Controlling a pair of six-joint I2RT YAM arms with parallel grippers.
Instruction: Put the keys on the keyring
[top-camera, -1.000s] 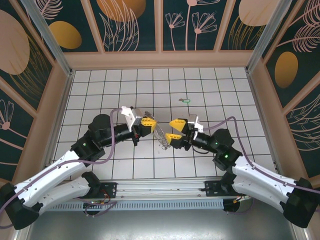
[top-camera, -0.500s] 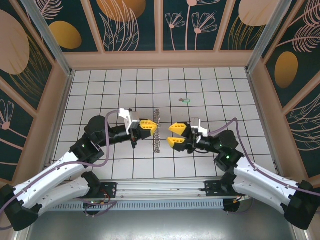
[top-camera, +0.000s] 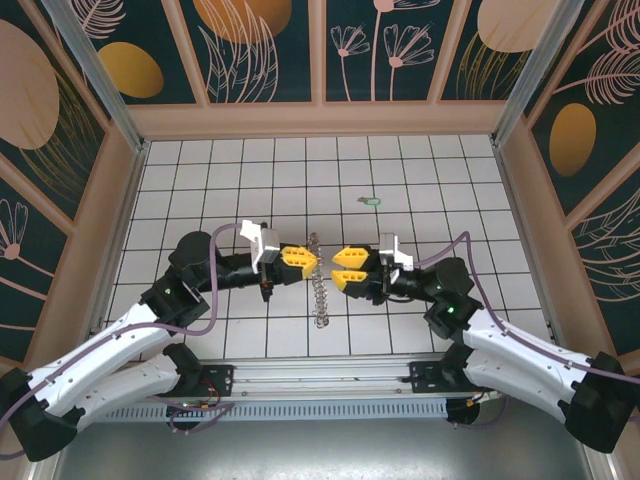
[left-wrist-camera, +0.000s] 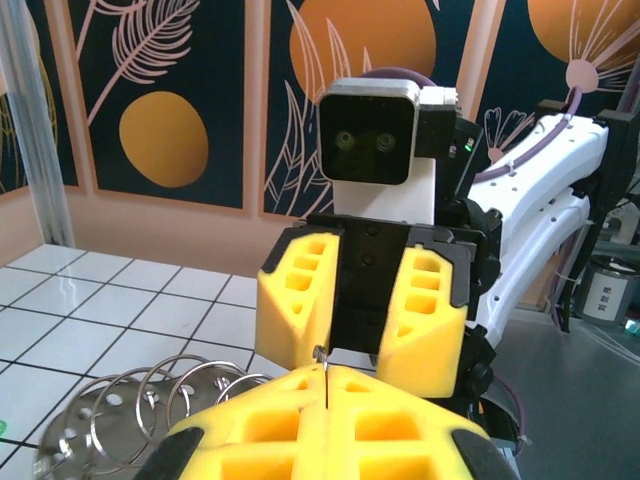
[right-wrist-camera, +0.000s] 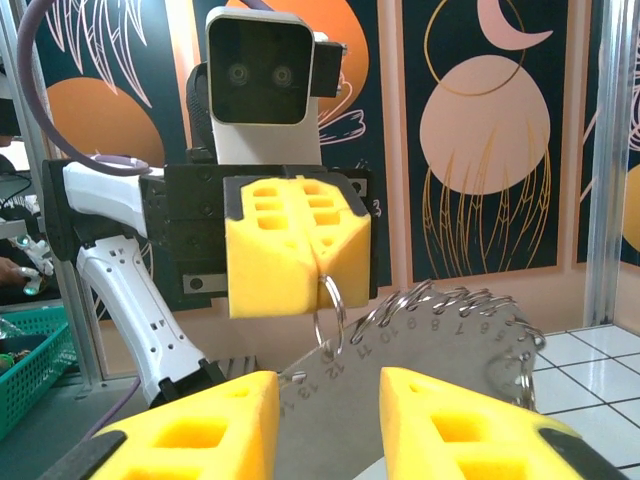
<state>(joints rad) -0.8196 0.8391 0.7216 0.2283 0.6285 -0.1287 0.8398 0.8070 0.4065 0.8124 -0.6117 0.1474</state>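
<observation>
Between left fingers (top-camera: 297, 259) and right fingers (top-camera: 351, 277), keyring (top-camera: 318, 290); key (top-camera: 372, 200) well beyond.

The left gripper (top-camera: 312, 262) and right gripper (top-camera: 339, 267) are yellow; the keyring (top-camera: 320, 296) is silvery, the key (top-camera: 371, 200) pale green. The floor (top-camera: 200, 180) is white with a grey grid, the walls (top-camera: 250, 50) teal with orange discs.

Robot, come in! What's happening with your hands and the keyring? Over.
Left gripper jaws shut on the keyring. Right gripper jaws open, facing it. Key lies apart on the far tiles, not yet threaded.
</observation>
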